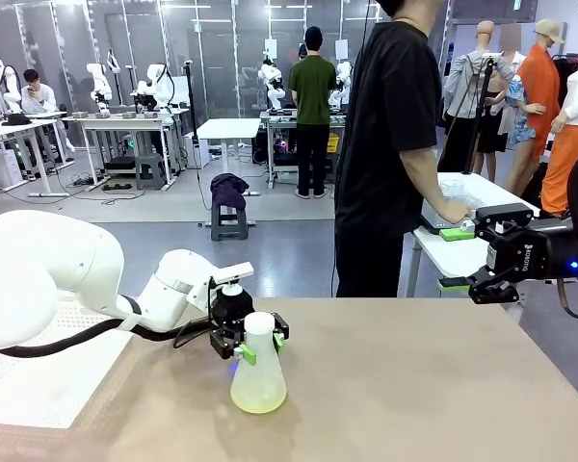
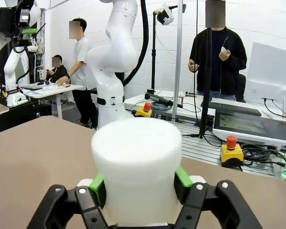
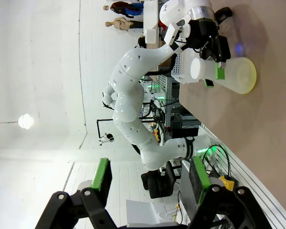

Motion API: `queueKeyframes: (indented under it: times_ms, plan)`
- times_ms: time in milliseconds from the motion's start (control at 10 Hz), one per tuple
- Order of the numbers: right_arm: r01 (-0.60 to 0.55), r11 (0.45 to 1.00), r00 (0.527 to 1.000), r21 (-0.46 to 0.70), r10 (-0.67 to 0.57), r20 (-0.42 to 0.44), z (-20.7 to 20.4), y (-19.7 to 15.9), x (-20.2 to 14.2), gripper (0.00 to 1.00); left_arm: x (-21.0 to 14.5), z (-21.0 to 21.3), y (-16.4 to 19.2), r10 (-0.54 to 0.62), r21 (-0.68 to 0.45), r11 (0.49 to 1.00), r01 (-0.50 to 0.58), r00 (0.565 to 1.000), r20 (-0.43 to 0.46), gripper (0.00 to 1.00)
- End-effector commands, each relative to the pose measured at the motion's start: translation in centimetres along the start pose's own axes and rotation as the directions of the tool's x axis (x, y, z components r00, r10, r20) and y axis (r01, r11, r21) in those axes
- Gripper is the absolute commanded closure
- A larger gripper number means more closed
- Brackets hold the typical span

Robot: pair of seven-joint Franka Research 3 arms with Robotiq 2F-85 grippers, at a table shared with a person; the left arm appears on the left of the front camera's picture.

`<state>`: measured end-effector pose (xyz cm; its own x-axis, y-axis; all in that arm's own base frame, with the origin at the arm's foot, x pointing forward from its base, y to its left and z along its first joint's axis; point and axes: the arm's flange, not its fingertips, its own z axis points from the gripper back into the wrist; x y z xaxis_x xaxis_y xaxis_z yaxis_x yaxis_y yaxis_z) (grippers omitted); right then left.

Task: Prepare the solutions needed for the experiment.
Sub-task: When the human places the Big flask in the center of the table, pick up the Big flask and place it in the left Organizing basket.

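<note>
A: Where's the yellow liquid?
B: Bottom of the upright flask, neck up, near the worktop front; left end effector clamps its neck.
A: Beyond it?
B: Bare worktop; right end effector gapes over the far right edge.

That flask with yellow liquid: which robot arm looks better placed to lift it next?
Left. Its tool is already shut on the flask neck; the right tool hangs open, well away at the table's far edge.

Even, bright overhead lighting; soft shadows on the bench. Wrist views show wide-angle edge distortion; one ceiling lamp glares.
</note>
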<state>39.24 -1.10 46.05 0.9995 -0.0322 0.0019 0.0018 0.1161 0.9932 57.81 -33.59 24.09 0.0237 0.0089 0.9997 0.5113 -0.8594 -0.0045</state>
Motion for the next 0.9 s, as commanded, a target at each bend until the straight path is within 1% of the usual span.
queueKeyframes:
  times_ms: [0,100,200,300,400,500,600,800]
  plan:
    - [-0.009,1.000,1.000,0.011,0.009,0.001,0.1,0.2,0.0,0.17,0.7,-0.5,-0.1,0.005,0.042,0.999,-0.006,1.000,0.005,0.74]
    - [-0.009,1.000,1.000,0.011,0.009,0.001,0.1,0.2,0.0,0.17,0.8,-0.4,-0.1,-0.002,0.048,0.999,0.002,1.000,0.004,0.78]
    - [-0.009,1.000,1.000,0.011,0.009,0.001,0.1,0.2,0.0,0.17,0.8,-0.5,-0.1,-0.002,0.048,0.999,0.001,1.000,0.005,0.93]
    - [-0.009,1.000,1.000,0.011,0.009,0.001,0.1,0.2,0.0,0.17,0.9,-0.5,-0.2,0.001,0.047,0.999,-0.001,1.000,0.004,0.98]
    - [-0.009,1.000,1.000,0.011,0.009,0.001,0.1,0.2,0.0,0.17,1.1,-0.8,-0.3,-0.009,0.046,0.999,0.008,1.000,0.004,1.00]
    - [-0.009,1.000,1.000,0.011,0.009,0.001,0.1,0.2,0.0,0.17,1.6,-1.0,-0.5,-0.001,0.043,0.999,0.001,1.000,-0.001,1.00]
    - [-0.009,1.000,1.000,0.011,0.009,0.001,0.1,0.2,0.0,0.17,2.5,-1.0,-0.6,-0.004,0.068,0.998,0.005,1.000,-0.015,1.00]
    - [-0.009,1.000,1.000,0.011,0.009,0.001,0.1,0.2,0.0,0.17,4.5,-1.9,-1.2,0.015,0.019,1.000,-0.014,0.999,-0.050,1.00]
